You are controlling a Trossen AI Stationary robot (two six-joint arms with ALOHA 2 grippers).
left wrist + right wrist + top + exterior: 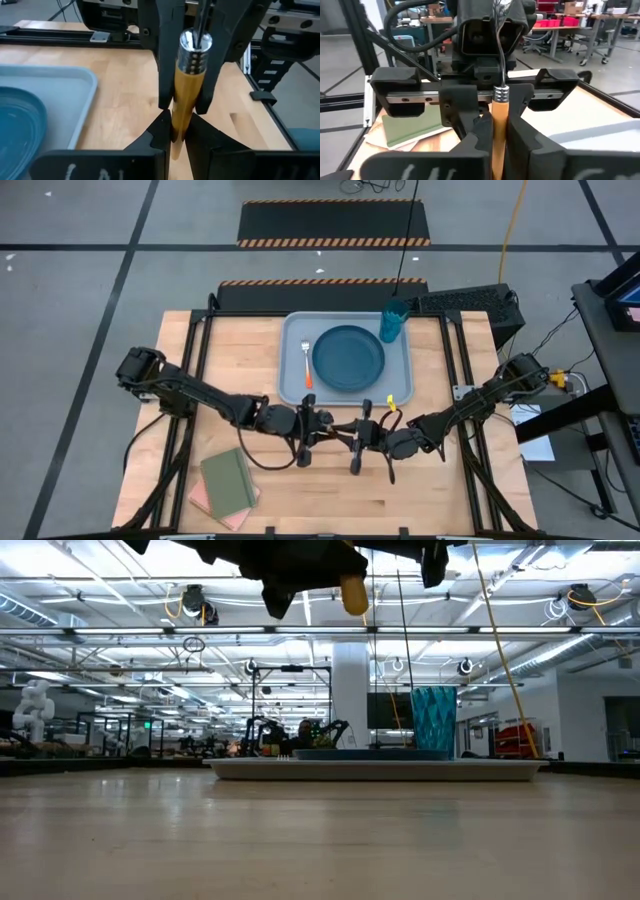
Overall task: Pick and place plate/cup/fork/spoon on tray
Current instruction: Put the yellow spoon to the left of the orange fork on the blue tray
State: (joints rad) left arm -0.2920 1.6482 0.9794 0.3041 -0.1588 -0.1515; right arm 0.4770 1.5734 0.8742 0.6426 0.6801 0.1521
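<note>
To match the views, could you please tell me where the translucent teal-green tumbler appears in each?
High view: translucent teal-green tumbler on the grey-blue plastic tray's far right corner.
Low view: right of centre, on the tray.
Left wrist view: absent.
Right wrist view: absent.
Shared landmark: the tray.

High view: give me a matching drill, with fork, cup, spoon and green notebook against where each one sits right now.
1 fork
2 cup
3 spoon
4 green notebook

A tray's far right corner
B table's near left, off the tray
C in the air, between left gripper and right gripper
D on tray, left of plate

Pairs: 1-D, 2-A, 3-C, 4-B
</note>
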